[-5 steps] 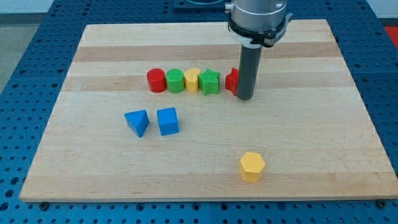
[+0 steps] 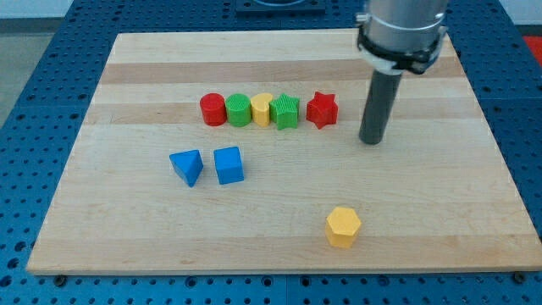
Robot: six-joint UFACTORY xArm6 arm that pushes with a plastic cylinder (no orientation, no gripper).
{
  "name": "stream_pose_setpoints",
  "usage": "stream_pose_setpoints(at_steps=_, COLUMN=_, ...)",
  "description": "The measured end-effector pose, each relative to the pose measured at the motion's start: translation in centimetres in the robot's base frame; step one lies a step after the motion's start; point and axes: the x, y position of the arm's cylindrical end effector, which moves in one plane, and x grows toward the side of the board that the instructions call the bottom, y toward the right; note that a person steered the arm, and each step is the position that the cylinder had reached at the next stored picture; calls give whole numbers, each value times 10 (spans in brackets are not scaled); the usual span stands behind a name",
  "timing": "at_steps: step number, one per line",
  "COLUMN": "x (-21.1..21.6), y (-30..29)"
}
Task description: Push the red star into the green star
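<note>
The red star [image 2: 322,110] lies on the wooden board [image 2: 423,212], at the right end of a row of blocks. The green star [image 2: 286,112] is just to its left, with a thin gap or bare contact between them; I cannot tell which. My tip [image 2: 371,141] rests on the board to the right of the red star and slightly lower in the view, clearly apart from it. The dark rod rises from the tip to the arm's grey collar at the view's top.
Left of the green star the row continues with a yellow block [image 2: 262,109], a green cylinder [image 2: 240,110] and a red cylinder [image 2: 212,109]. A blue triangle [image 2: 187,166] and a blue cube [image 2: 229,164] lie lower left. A yellow hexagon [image 2: 343,226] sits near the bottom.
My tip has moved to the view's right, away from the red star's right side. The red star, half hidden by the rod before, now shows whole. The blocks look unmoved.
</note>
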Motion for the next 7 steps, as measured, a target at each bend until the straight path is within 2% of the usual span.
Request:
stream_pose_setpoints(at_steps=1, x=-26, y=19)
stream_pose_setpoints(at_steps=2, x=-34, y=18)
stream_pose_setpoints(at_steps=7, x=-49, y=-17)
